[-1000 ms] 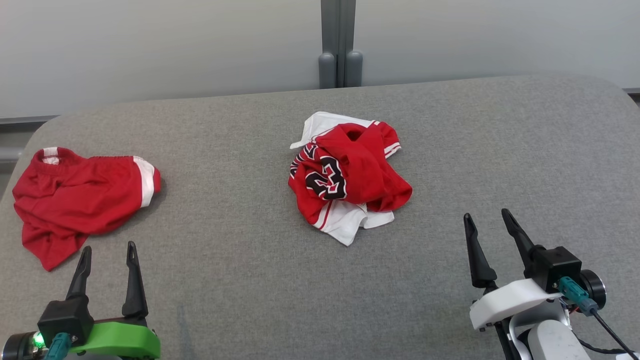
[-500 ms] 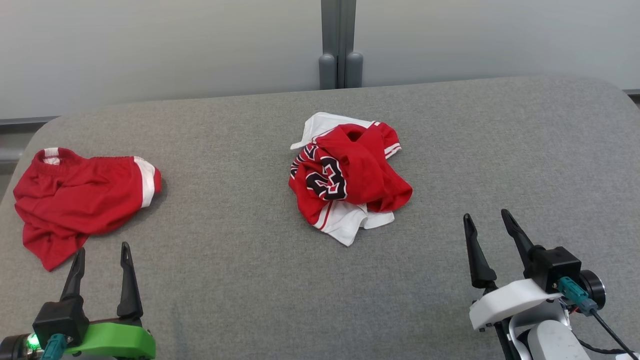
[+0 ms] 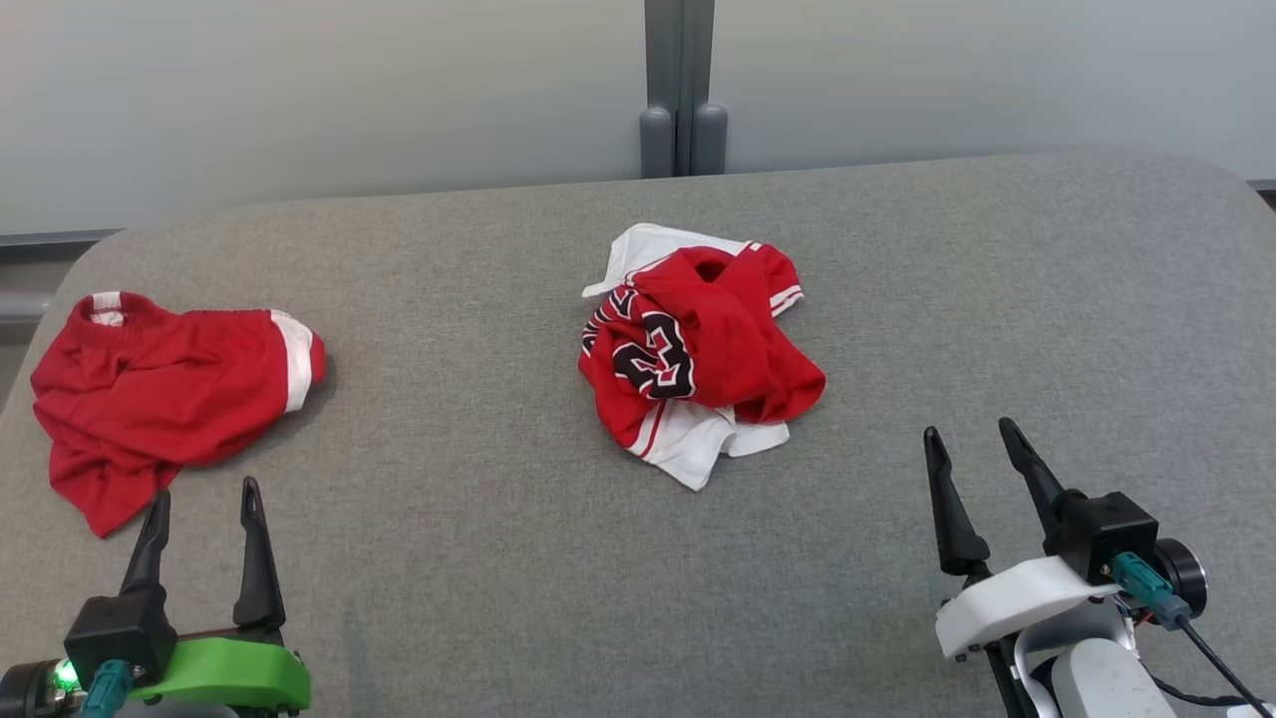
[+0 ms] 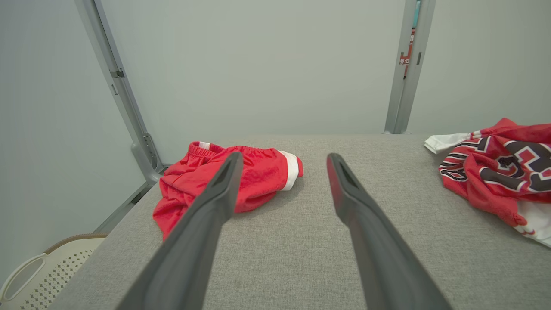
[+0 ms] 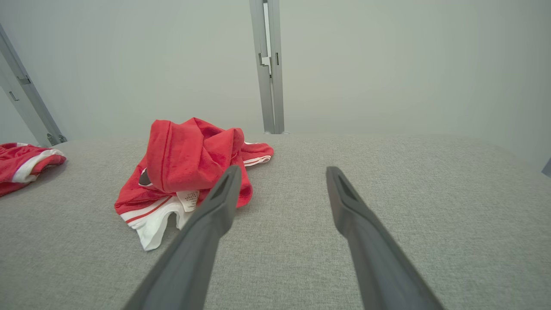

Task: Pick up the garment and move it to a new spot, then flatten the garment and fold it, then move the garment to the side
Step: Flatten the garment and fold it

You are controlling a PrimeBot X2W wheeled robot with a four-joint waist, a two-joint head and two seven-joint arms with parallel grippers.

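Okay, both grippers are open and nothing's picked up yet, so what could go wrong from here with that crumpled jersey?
The jersey is bunched in layers, so a pinch may catch one fold and lift it twisted. The red shorts lie close to the open left gripper, which could snag them instead. They also sit near the edge of the table, so a nudge might push them off.

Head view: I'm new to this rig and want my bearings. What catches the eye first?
A crumpled red and white jersey lies in the middle of the grey table, with red shorts near its left edge. The left gripper and right gripper stand open at the lower corners, touching neither garment.
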